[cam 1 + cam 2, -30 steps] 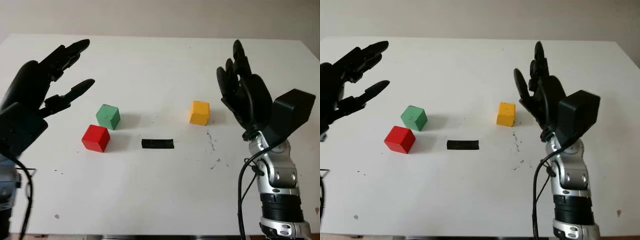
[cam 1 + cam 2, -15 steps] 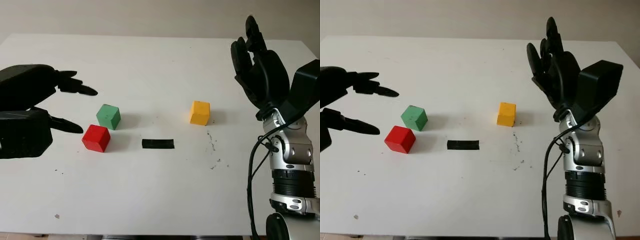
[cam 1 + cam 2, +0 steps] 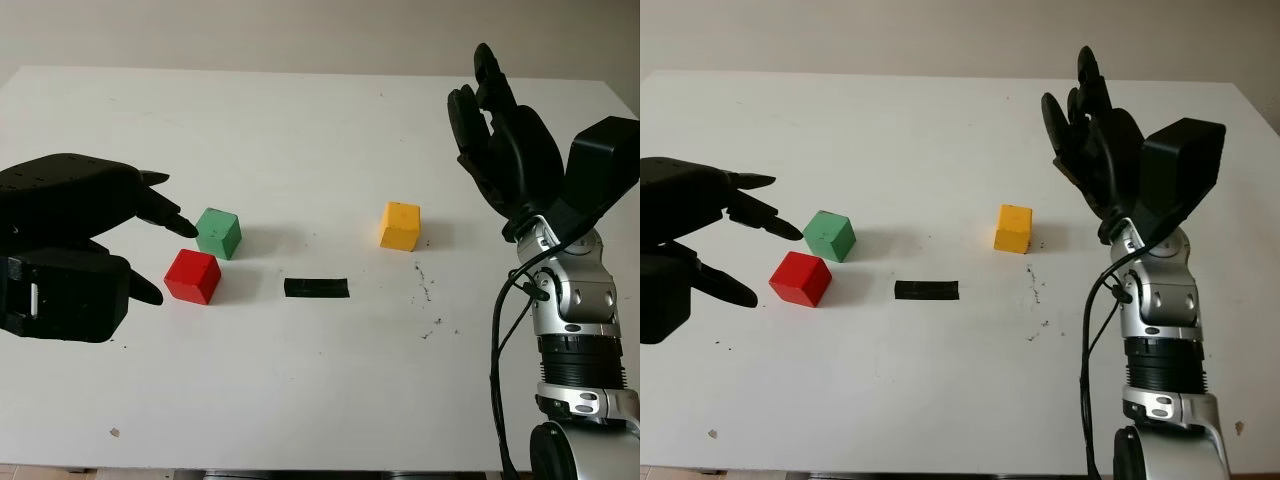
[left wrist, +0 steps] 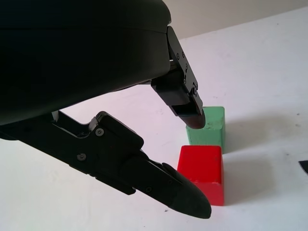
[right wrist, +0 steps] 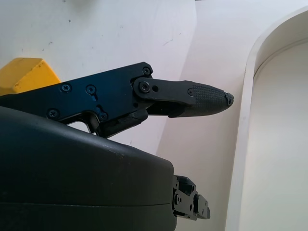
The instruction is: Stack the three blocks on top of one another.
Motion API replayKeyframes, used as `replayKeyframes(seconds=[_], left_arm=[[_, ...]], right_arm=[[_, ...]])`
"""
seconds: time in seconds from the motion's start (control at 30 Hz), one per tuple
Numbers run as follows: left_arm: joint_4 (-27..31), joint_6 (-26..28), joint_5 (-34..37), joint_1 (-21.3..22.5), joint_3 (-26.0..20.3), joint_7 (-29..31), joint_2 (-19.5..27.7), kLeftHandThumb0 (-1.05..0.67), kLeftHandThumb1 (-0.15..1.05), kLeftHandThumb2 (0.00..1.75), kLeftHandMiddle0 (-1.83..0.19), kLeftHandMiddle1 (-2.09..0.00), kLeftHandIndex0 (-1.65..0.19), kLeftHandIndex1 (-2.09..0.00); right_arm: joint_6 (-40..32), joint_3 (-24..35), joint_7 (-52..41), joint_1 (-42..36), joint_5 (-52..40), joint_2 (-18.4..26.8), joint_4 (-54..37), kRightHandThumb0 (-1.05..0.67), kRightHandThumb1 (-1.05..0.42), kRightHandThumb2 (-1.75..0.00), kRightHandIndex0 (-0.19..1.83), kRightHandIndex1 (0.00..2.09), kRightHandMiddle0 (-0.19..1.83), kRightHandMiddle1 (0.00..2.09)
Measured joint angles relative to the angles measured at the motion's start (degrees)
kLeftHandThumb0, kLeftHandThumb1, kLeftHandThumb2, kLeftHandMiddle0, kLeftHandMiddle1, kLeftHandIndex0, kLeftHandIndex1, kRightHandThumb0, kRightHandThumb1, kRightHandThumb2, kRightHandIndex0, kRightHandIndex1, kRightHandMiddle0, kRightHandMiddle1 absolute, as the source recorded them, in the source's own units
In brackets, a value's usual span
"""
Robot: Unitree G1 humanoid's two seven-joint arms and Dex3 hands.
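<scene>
We have our left hand (image 3: 75, 250) at the left edge of the head view, open and empty, its fingertips (image 3: 180, 222) just beside the red block (image 3: 192, 276) and the green block (image 3: 218, 232). These two sit at centre left on the white counter (image 3: 320, 400), the green one just behind and right of the red, corners close; we cannot tell whether they touch. The yellow block (image 3: 400, 225) stands well apart at centre right, and a strip of black tape (image 3: 316, 288) lies between the groups. Our right hand (image 3: 505, 150) is raised at the upper right, open, holding nothing, above and beyond the yellow block.

The step in hand looks like a first grasp of the red block. To do it well, we should bring the fingers down on two opposite flat faces, keeping clear of the green neighbour so it is not nudged, and close squarely so the block lifts level.

The blocks are cubes with no long axis. Red and green sit turned, each with a corner toward us; yellow is nearly square to us.
</scene>
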State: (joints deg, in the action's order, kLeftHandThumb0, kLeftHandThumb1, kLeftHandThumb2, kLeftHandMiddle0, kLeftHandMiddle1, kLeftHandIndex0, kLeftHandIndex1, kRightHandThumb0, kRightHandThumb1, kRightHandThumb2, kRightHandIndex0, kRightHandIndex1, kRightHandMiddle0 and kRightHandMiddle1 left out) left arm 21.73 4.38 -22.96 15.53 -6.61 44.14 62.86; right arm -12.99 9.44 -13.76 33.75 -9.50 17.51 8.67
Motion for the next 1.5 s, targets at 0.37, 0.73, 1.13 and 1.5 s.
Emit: replayKeyframes(seconds=[0.37,0.73,1.13,1.5], left_arm=[[-1.4,-2.77,-5.52,-0.03,4.45,-3.65,-3.58,-0.75,0.81,0.04,-0.14,-0.05,-0.7,-0.08],[-3.2,-4.99,-11.0,-0.25,5.71,-7.08,-5.19,-0.74,0.81,0.05,-0.12,-0.05,-0.67,-0.07],[-3.41,-5.98,-13.78,-0.77,5.96,-8.22,-6.56,-0.74,0.81,0.05,-0.14,-0.06,-0.71,-0.08],[-3.57,-5.99,-14.37,-0.89,6.31,-7.69,-6.99,-0.72,0.8,0.05,-0.16,-0.06,-0.75,-0.11]], right_arm=[[-0.06,-0.72,0.14,-1.77,0.21,-0.48,-1.28,-0.7,-1.05,-0.47,-0.19,0.0,-0.19,0.0],[-1.1,-0.75,1.08,-2.21,0.17,-0.63,-2.49,-0.69,-1.05,-0.48,-0.19,0.0,-0.19,0.0],[-1.22,-0.73,1.04,-2.39,-0.02,-0.65,-2.65,-0.69,-1.05,-0.48,-0.19,0.0,-0.19,0.0],[-1.71,-0.69,0.89,-2.49,-0.37,-0.65,-3.66,-0.69,-1.05,-0.47,-0.19,0.0,-0.19,0.0]])
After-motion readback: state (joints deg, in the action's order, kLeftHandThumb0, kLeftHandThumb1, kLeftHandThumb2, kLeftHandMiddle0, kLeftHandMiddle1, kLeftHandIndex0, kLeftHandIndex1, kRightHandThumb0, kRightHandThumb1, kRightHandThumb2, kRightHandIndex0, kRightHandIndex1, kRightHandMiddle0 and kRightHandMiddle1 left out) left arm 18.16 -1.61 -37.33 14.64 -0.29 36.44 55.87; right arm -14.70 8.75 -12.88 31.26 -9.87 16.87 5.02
